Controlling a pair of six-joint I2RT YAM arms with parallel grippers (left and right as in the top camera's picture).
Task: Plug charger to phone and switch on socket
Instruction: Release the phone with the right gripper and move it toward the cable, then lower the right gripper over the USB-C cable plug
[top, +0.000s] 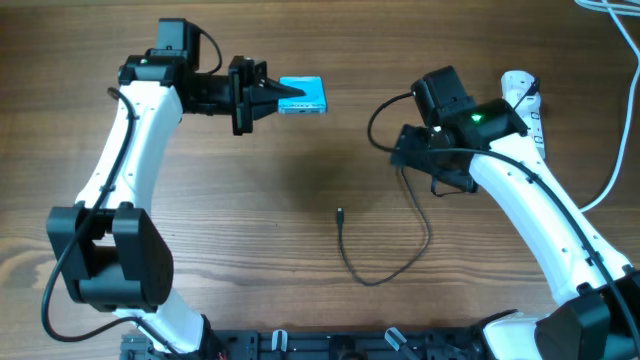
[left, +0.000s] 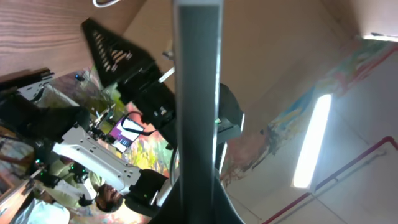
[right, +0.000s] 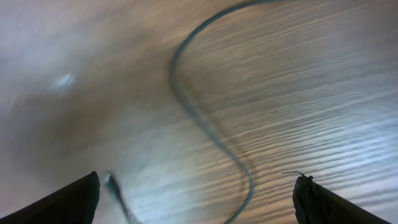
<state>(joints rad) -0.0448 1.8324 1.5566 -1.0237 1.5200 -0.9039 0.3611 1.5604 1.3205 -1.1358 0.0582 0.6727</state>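
My left gripper (top: 272, 100) is shut on the phone (top: 308, 94), a small cyan-screened handset held above the table at the back left. In the left wrist view the phone (left: 198, 93) shows edge-on as a grey bar rising from between the jaws (left: 198, 208). The charger (top: 385, 278) is a thin black cable looping across the table's middle, its plug tip (top: 340, 212) lying free. My right gripper (top: 432, 165) is open and empty just above the cable. The right wrist view is blurred and shows the cable (right: 205, 124) between the spread fingers (right: 199, 199). The socket (top: 522, 88) is a white strip at the back right, partly hidden by the right arm.
A thicker white cable (top: 622, 40) runs down the far right edge of the wooden table (top: 250, 220). The arm bases stand at the front left and front right corners.
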